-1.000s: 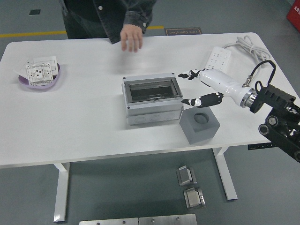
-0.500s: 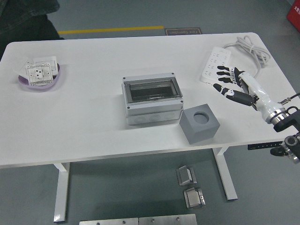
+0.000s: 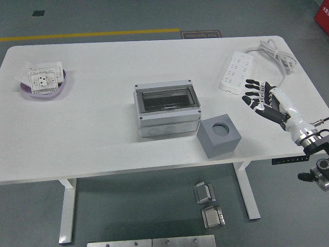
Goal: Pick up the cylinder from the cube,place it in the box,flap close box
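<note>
- Since a moment ago your right hand point(image 3: 261, 98) has slid a touch toward the near-right of the table point(image 3: 92, 134), ending just below the power strip point(image 3: 237, 71).
- Head view: you see its fingers spread and holding nothing. Your left hand is out of view.
- Head view: the box point(image 3: 166, 110) lies well to the left of your right hand, with the grey cube point(image 3: 219, 136) between them, nearer the table edge and just beside the box's right corner.
- Head view: the box's dark, see-through flap looks already down, lying flat across the top.
- Head view: the cube's round socket looks empty; you cannot see the cylinder, so it is likely inside the box.
</note>
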You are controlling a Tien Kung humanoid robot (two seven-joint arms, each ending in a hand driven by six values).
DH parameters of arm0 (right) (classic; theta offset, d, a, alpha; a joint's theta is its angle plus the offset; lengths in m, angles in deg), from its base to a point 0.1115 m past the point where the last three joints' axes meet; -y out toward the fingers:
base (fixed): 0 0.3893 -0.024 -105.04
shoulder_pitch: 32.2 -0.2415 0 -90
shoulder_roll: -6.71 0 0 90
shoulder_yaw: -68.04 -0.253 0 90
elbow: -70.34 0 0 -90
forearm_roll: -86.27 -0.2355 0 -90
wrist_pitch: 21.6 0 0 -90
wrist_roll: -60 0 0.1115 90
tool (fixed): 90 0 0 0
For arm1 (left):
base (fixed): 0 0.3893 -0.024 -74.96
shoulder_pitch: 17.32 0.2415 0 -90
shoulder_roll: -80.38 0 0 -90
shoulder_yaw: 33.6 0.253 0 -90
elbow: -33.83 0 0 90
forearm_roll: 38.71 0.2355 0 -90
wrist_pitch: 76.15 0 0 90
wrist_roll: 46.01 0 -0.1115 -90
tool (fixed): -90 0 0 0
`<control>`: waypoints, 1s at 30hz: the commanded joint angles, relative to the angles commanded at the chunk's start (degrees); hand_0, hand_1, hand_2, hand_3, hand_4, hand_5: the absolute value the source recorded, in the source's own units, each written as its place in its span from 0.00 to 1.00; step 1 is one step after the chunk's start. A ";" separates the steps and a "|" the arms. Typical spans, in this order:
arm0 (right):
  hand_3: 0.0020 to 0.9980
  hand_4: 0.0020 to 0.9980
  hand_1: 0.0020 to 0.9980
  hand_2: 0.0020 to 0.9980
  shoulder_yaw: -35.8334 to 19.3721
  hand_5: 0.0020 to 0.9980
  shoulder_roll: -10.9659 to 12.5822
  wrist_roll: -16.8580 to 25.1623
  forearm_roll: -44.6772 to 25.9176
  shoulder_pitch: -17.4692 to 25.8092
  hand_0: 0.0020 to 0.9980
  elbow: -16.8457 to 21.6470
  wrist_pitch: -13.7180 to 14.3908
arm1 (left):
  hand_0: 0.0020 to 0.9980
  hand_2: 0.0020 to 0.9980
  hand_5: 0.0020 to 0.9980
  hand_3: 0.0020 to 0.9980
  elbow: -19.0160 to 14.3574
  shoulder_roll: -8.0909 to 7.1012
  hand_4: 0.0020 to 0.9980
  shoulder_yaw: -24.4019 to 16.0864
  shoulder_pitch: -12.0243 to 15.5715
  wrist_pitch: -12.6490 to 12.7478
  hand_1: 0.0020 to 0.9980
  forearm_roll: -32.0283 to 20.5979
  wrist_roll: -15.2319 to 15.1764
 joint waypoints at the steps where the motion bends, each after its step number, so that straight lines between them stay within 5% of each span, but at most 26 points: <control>1: 0.98 0.91 0.72 0.90 0.64 0.51 -0.02 -0.30 -1.72 0.08 0.56 0.16 -0.87 | 0.69 0.54 0.27 0.60 0.02 -0.01 0.62 0.01 -0.01 0.00 0.65 -0.01 -0.01; 3: 0.98 0.91 0.72 0.90 2.00 0.51 -0.23 -0.55 -6.19 0.29 0.56 0.83 -2.96 | 0.69 0.54 0.27 0.60 0.05 -0.06 0.62 0.29 -0.03 0.03 0.65 -0.37 -0.13; 4: 0.95 0.93 0.74 0.87 2.48 0.57 -0.36 -0.48 -8.52 0.39 0.73 1.24 -3.62 | 0.69 0.54 0.28 0.60 0.06 -0.08 0.63 0.42 -0.04 0.04 0.65 -0.53 -0.18; 12: 0.96 0.92 0.78 0.88 2.79 0.60 -0.99 2.52 -19.10 0.46 0.78 3.32 -3.52 | 0.69 0.54 0.28 0.60 0.09 0.08 0.63 -2.61 -0.16 -0.04 0.65 2.32 0.27; 22: 0.89 0.91 0.78 0.84 1.64 0.66 -0.70 0.74 -19.20 0.18 0.80 2.46 -6.85 | 0.69 0.54 0.28 0.61 0.09 0.40 0.63 -3.34 -0.26 -0.09 0.65 2.84 0.47; 23: 0.85 0.93 0.77 0.80 1.68 0.76 -0.70 0.69 -19.51 0.12 0.89 2.37 -7.15 | 0.69 0.54 0.29 0.61 0.09 0.41 0.63 -3.57 -0.25 -0.09 0.65 3.05 0.51; 28: 0.85 0.93 0.77 0.80 1.21 0.76 -0.84 1.01 -17.47 -0.49 0.89 2.26 -6.00 | 0.69 0.54 0.29 0.61 0.09 0.45 0.63 -4.23 -0.23 -0.10 0.65 3.65 0.62; 29: 0.78 0.93 0.98 0.92 1.00 0.79 -0.83 1.07 -16.67 -0.55 1.00 2.33 -5.55 | 0.69 0.54 0.29 0.61 0.09 0.45 0.63 -4.25 -0.23 -0.10 0.65 3.64 0.61; 30: 0.78 0.93 0.98 0.92 0.79 0.79 -0.80 0.99 -15.90 -0.59 1.00 2.43 -5.26 | 0.69 0.54 0.29 0.61 0.09 0.45 0.63 -4.19 -0.23 -0.10 0.65 3.56 0.59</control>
